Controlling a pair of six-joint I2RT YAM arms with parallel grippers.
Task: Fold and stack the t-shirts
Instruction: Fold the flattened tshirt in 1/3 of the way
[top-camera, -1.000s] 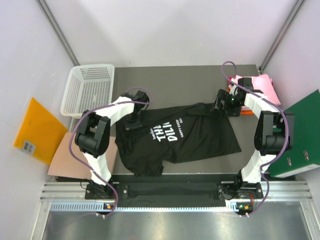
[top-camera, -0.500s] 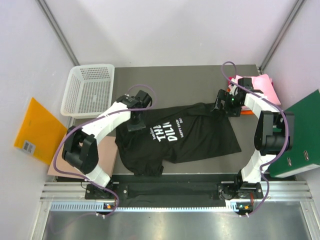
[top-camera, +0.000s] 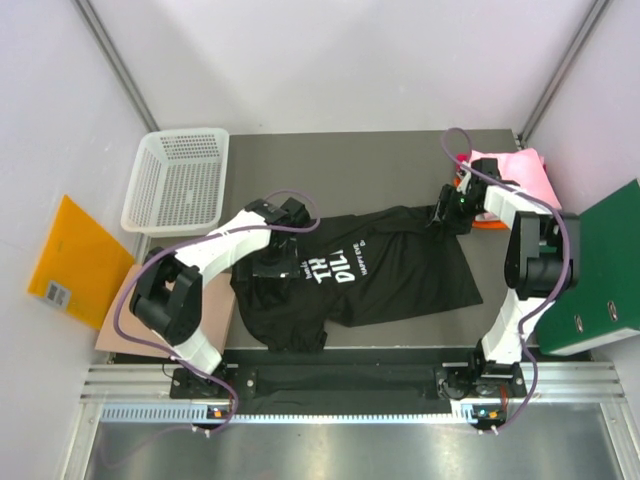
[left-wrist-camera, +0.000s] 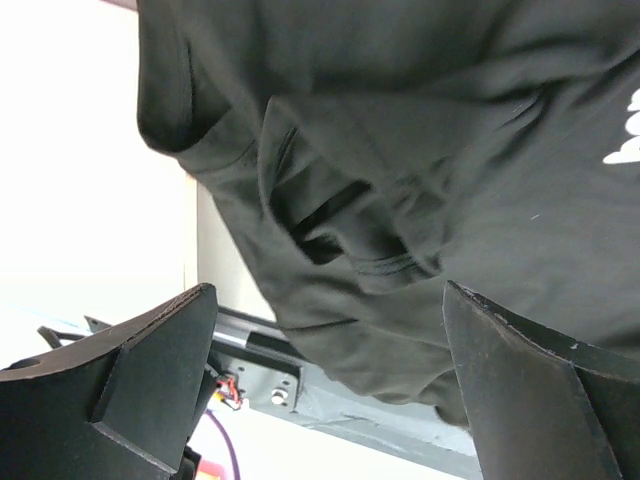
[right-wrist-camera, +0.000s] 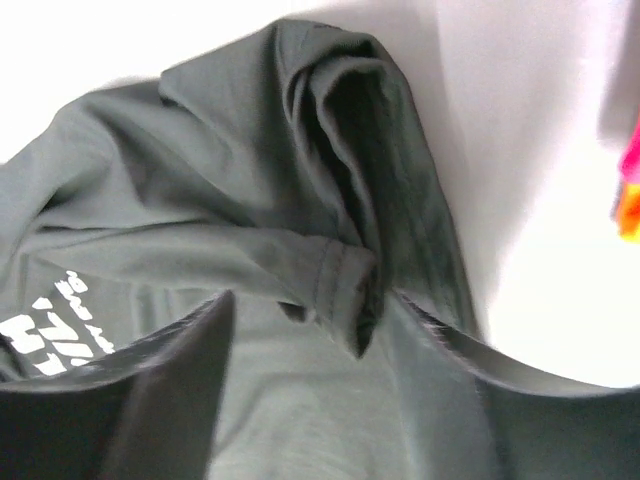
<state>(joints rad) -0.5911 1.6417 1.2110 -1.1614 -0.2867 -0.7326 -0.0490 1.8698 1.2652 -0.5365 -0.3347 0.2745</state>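
A black t-shirt (top-camera: 375, 275) with white lettering lies spread and rumpled on the dark table (top-camera: 330, 160). My left gripper (top-camera: 283, 247) hovers over its left shoulder, open. In the left wrist view the wide-apart fingers (left-wrist-camera: 130, 385) hold nothing, and the wrinkled black cloth (left-wrist-camera: 400, 200) lies beyond them. My right gripper (top-camera: 447, 215) is at the shirt's far right sleeve. In the right wrist view the bunched sleeve hem (right-wrist-camera: 350, 285) hangs between its parted fingers (right-wrist-camera: 140, 400). Folded pink (top-camera: 520, 168) and orange (top-camera: 490, 226) t-shirts are stacked at the back right.
A white mesh basket (top-camera: 178, 180) stands at the back left. A green folder (top-camera: 600, 265) lies off the table's right side. An orange envelope (top-camera: 75, 262) and a brown sheet (top-camera: 125, 320) lie on the left. The metal rail (top-camera: 350, 380) runs along the near edge.
My left gripper has opened and let go of the shirt's shoulder, rising slightly. The right gripper's jaws have narrowed around the sleeve, and that arm has barely moved.
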